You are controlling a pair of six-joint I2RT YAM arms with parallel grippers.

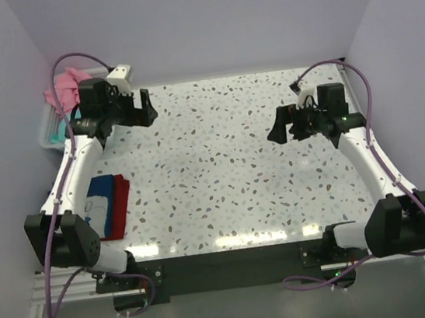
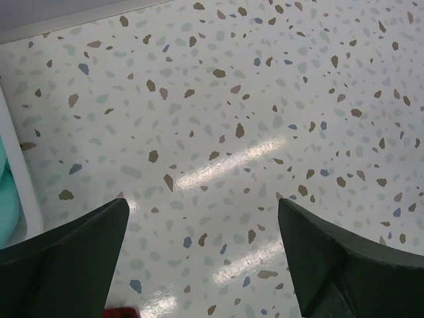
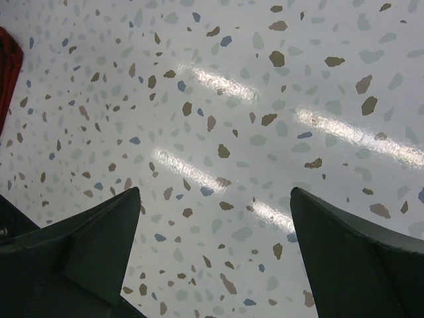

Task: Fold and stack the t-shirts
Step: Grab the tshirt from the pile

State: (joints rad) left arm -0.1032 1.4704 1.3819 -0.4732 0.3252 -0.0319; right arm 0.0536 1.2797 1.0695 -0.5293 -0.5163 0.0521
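Hovering spread wide and empty, left gripper (image 1: 145,105) far-left by the basket (image 1: 47,138), right gripper (image 1: 279,130) mid-right; pink t-shirt (image 1: 62,88) heaped in that basket, likely limp and light, best pinched at a raised fold; folded stack (image 1: 107,204) near-left.

White basket (image 1: 48,140), seemingly slatted, on speckled table (image 1: 221,166).

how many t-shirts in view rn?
4. A blue printed tee stacked with a red tee, near left. A pink tee and a teal tee are in the basket, far left. More may be hidden there.
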